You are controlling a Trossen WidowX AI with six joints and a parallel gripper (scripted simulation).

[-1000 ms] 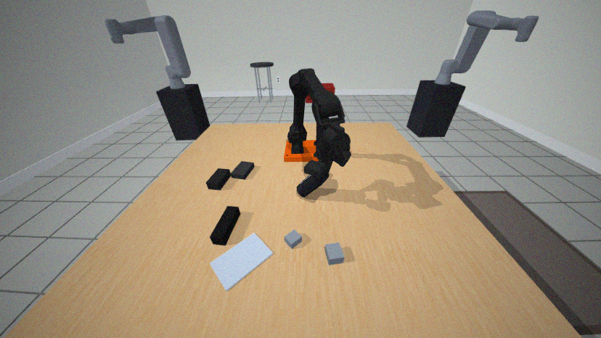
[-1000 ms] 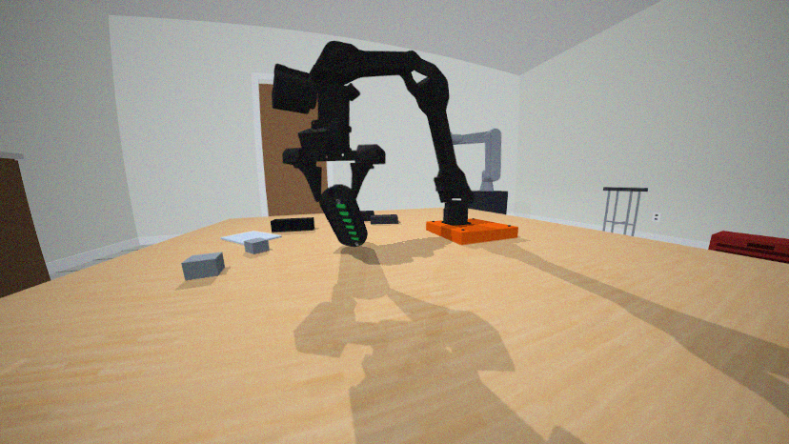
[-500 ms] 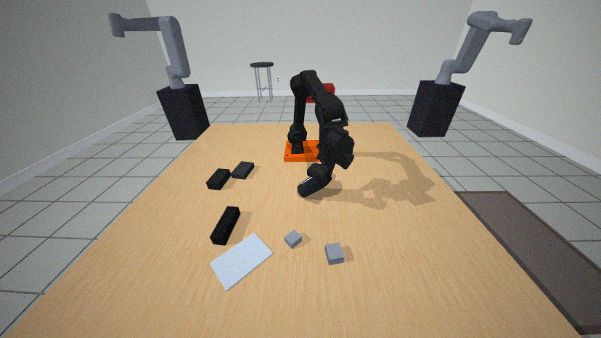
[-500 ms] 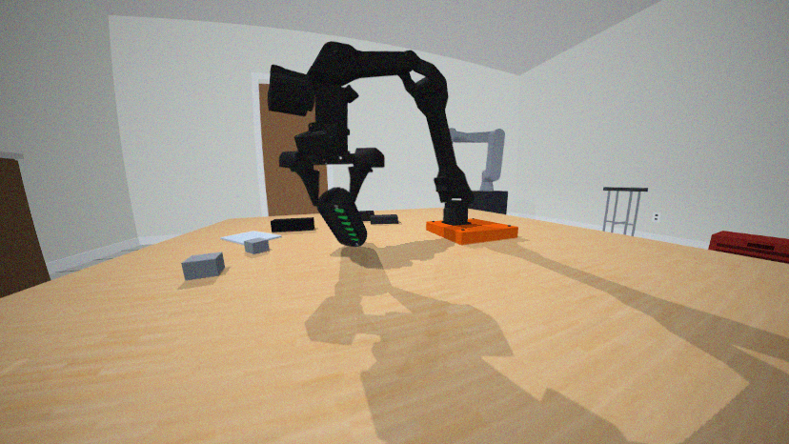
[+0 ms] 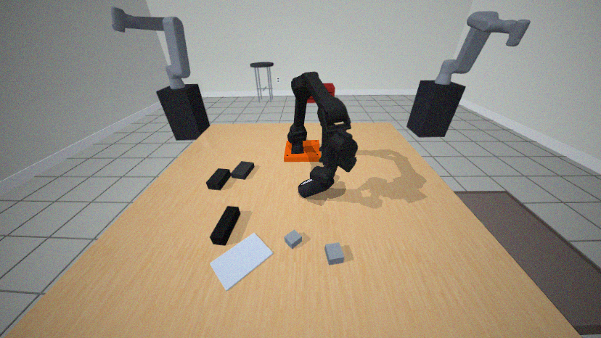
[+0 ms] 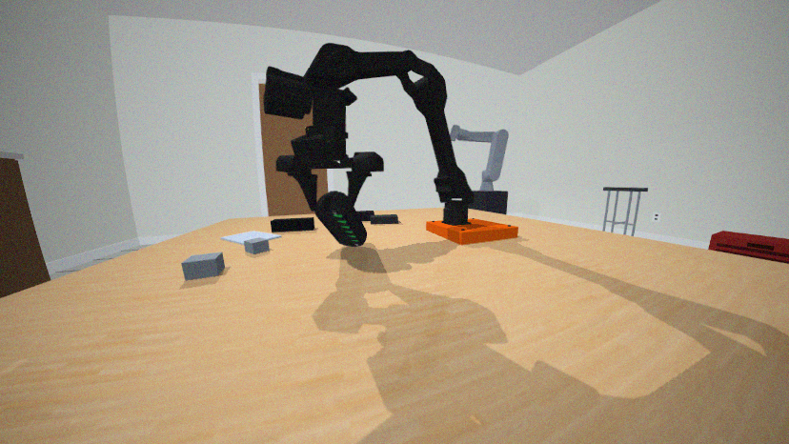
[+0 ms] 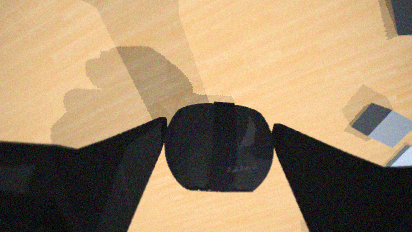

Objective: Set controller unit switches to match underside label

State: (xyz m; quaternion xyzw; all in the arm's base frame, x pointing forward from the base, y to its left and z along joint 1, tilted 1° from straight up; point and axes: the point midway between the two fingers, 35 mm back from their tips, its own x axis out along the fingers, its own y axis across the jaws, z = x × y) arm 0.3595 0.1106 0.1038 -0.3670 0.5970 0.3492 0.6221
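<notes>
My gripper (image 6: pixel 333 199) (image 7: pixel 219 126) is shut on the dark grey controller unit (image 5: pixel 313 185) (image 6: pixel 343 219) (image 7: pixel 200 160), gripping its upper end by the sides. The unit hangs steeply tilted near the middle of the bench (image 5: pixel 378 252), in front of the arm's base. Its lower end is close to the bench top; I cannot tell whether it touches. In the exterior view the switch face shows, with a row of green rocker ends. In the top view a small pale mark shows on the opposite face, too small to read. The wrist view shows only the unit's rounded end.
The arm's orange base plate (image 5: pixel 311 146) (image 6: pixel 475 230) stands behind. Left of the unit lie three black blocks (image 5: pixel 218 178) (image 5: pixel 242 170) (image 5: pixel 224 224). A pale flat plate (image 5: pixel 241 260) and two grey cubes (image 5: pixel 292 238) (image 5: pixel 334 253) lie nearer the front.
</notes>
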